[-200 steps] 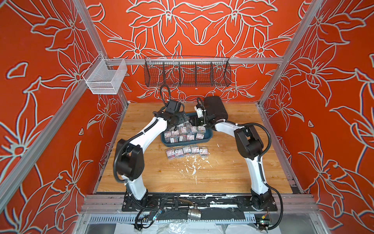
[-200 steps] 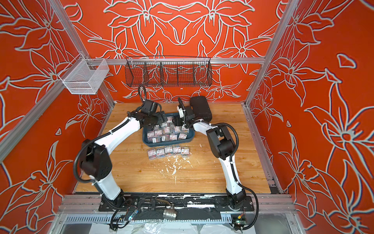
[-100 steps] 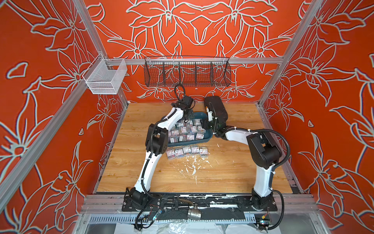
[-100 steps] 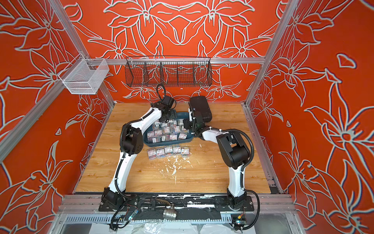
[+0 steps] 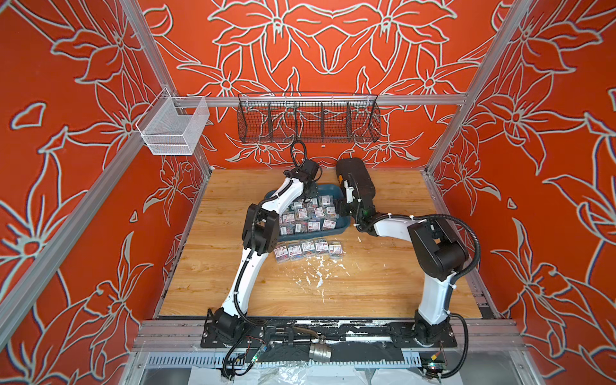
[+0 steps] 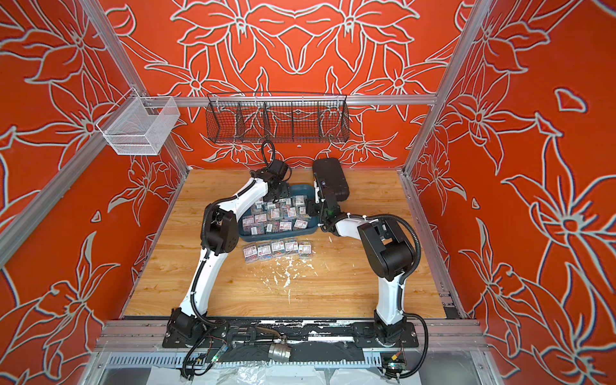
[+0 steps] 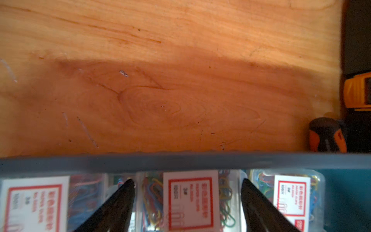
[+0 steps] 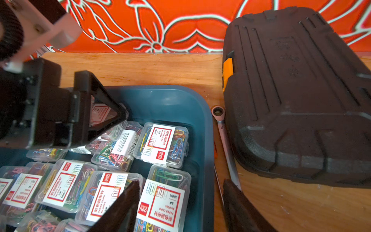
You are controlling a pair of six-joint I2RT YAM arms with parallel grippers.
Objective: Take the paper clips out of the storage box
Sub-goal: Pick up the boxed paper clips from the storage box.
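Observation:
The teal storage box (image 5: 328, 190) (image 6: 301, 190) sits at the back middle of the wooden table and holds several small clear boxes of paper clips (image 5: 316, 213) (image 6: 286, 213). Several more lie in a row on the table in front of it (image 5: 308, 250) (image 6: 278, 248). My left gripper (image 7: 186, 182) (image 5: 311, 196) reaches into the tray's far side, open, its fingers flanking one clip box (image 7: 190, 200) just inside the rim (image 7: 180, 160). My right gripper (image 8: 180, 181) (image 5: 343, 208) is open astride the tray's right wall (image 8: 206, 160), with a clip box (image 8: 164, 200) between its fingers.
A black hard case (image 5: 355, 180) (image 8: 291, 100) with an orange latch lies right of the tray, with a wrench (image 8: 224, 136) between them. A screwdriver handle (image 7: 327, 134) shows beyond the tray. A black wire basket (image 5: 308, 120) and a white mesh basket (image 5: 173, 128) hang on the walls.
The left arm swung from the tray's left side to its far side, and its jaws narrowed. The right arm's elbow moved right and its gripper came down the tray's right edge.

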